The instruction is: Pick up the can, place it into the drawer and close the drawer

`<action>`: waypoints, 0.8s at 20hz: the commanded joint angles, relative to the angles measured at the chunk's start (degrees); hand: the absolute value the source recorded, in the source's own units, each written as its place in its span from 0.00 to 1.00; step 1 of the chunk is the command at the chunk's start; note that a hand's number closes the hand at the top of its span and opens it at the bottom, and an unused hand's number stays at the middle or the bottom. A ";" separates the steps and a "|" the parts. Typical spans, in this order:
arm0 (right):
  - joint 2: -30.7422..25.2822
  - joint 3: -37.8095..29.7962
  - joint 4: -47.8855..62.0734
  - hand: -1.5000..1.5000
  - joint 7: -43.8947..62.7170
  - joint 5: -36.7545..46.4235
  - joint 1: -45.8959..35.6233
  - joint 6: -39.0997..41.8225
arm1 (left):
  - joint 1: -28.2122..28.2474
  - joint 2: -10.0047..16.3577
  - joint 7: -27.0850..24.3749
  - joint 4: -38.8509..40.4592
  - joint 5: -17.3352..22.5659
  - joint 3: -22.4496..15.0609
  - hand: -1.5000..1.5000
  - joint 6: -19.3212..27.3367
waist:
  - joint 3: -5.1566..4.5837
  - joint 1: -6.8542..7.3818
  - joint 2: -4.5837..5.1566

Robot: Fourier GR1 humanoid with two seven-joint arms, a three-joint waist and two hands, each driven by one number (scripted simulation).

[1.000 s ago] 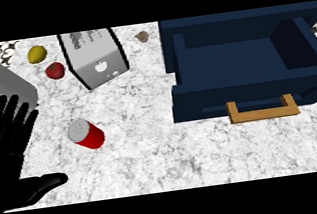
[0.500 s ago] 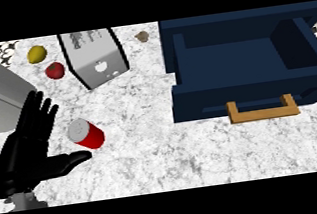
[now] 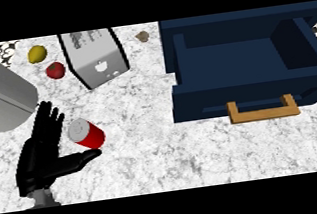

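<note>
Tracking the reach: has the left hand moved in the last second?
Yes. The left hand moved right, toward the drawer, and is now beside the can.

A single view, set at the robot's head and facing steeply down on the marble counter [image 3: 197, 154]; its near side lies at 6 o'clock, its far side at 12; the frame is close enough that the open drawer [image 3: 243, 47] fills the span from 1 to 3 o'clock; the left hand [image 3: 46, 161] shows at 8 o'clock, its wrist at the lower edge.
</note>
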 commanded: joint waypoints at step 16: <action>1.17 -5.89 -0.24 0.00 3.83 -3.32 -0.92 4.86 | -5.95 5.66 -21.03 31.11 2.63 7.78 0.00 -6.76 | -0.01 -0.08 0.01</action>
